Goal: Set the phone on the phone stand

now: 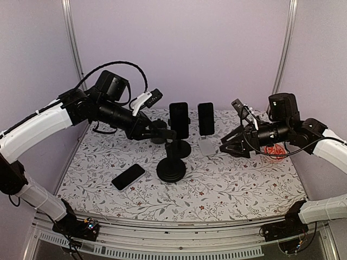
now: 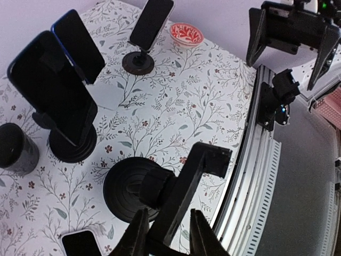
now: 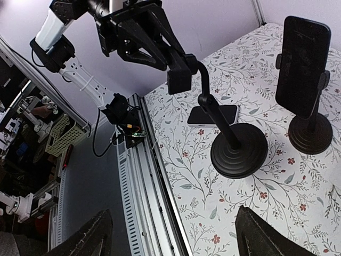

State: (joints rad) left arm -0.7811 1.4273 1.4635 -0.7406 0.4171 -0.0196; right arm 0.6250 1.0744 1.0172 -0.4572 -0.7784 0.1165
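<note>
A black phone (image 1: 128, 176) lies flat on the floral tablecloth, front left of an empty black phone stand (image 1: 171, 169). The phone also shows in the left wrist view (image 2: 80, 244) and behind the stand's stem in the right wrist view (image 3: 213, 114). My left gripper (image 1: 169, 134) is above the stand, its jaws closed on either side of the stand's cradle (image 2: 184, 184). My right gripper (image 1: 230, 147) hangs open and empty over the right side of the table, its fingers (image 3: 261, 234) spread wide.
A second black stand (image 1: 179, 149) holds a phone (image 1: 179, 119) behind the empty one. A third phone (image 1: 205, 118) leans on a pale stand. A black cylinder (image 2: 16, 149) stands behind. A red bowl (image 1: 276, 150) sits far right. The metal table rail (image 3: 149, 202) runs along the near edge.
</note>
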